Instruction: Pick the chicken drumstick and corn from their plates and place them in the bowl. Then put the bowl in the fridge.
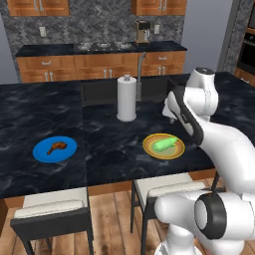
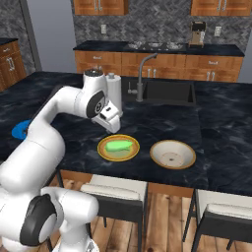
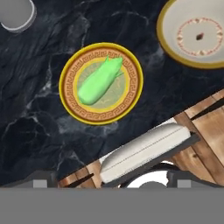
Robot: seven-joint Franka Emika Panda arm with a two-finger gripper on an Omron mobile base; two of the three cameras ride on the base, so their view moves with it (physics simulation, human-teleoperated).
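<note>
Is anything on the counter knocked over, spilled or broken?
No, nothing stands out. The corn lies on its yellow plate, the drumstick on the blue plate, the bowl sits upright and empty, and the paper towel roll stands straight.

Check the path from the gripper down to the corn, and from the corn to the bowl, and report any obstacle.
Nothing visible blocks either. The corn lies uncovered on the yellow-rimmed plate below the hand, and bare counter separates that plate from the bowl beside it.
</note>
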